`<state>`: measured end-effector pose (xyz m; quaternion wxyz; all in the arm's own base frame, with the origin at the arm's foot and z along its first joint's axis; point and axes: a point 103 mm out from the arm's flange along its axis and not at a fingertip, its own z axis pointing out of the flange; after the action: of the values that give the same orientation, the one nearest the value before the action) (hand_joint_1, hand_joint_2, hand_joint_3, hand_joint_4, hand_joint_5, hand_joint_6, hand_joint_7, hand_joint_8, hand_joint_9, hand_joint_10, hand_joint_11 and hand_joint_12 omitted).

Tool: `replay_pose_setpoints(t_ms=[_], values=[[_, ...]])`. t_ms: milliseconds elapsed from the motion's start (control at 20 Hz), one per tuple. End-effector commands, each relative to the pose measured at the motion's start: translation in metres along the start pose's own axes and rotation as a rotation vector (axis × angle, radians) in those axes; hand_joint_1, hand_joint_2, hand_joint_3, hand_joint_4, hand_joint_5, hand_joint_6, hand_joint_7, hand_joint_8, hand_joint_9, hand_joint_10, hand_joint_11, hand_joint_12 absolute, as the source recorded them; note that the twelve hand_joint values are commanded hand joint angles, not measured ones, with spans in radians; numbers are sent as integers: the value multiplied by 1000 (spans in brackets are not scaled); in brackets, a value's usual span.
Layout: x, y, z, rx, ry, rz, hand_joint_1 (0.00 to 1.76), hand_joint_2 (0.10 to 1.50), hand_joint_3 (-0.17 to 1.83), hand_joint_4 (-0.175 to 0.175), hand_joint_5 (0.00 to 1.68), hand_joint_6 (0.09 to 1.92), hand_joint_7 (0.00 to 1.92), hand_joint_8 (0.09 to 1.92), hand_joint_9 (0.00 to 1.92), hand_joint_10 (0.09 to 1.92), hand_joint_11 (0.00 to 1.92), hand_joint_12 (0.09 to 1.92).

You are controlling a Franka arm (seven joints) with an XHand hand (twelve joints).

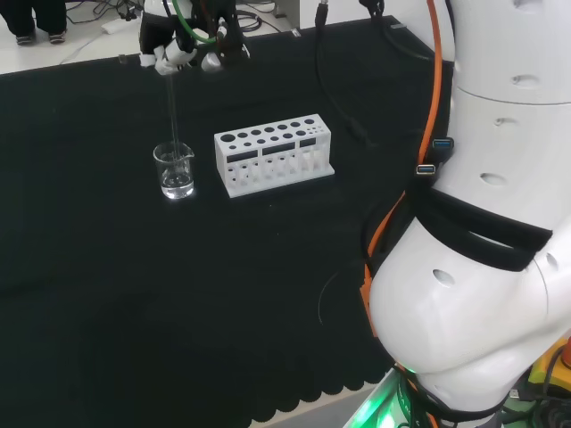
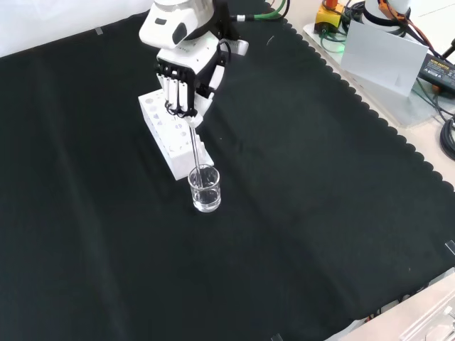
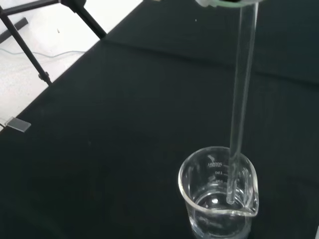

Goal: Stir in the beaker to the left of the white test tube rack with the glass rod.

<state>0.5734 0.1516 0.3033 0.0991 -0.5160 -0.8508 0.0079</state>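
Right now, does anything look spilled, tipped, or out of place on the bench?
Nothing stands out. The beaker stands upright beside the white test tube rack, the hand holds the glass rod with its tip inside the beaker, and no spill shows on the cloth.

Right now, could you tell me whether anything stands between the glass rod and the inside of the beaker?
Nothing visible does. The hand holds the glass rod upright, and its lower end is already inside the beaker, by the wall near the spout. The white test tube rack stands apart, to the beaker's right in the head view.
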Motion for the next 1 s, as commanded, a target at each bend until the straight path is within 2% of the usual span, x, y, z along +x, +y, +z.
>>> replay_pose_setpoints(t_ms=[50, 550, 800, 1000], values=[[-9, -1, 10, 27, 7, 7, 1399, 1078, 0, -175, 1082, 469, 932, 1103, 1099, 1166, 1507, 646], [20, -1, 12, 43, 2, -9, 1399, 1079, 0, -175, 1076, 474, 933, 1102, 1098, 1169, 1508, 646], [25, 10, 13, 47, 8, -20, 1399, 1079, 0, -175, 1075, 477, 933, 1102, 1096, 1172, 1508, 646], [16, 18, 9, 37, 14, -20, 1399, 1079, 0, -175, 1074, 478, 933, 1101, 1095, 1174, 1507, 645]])
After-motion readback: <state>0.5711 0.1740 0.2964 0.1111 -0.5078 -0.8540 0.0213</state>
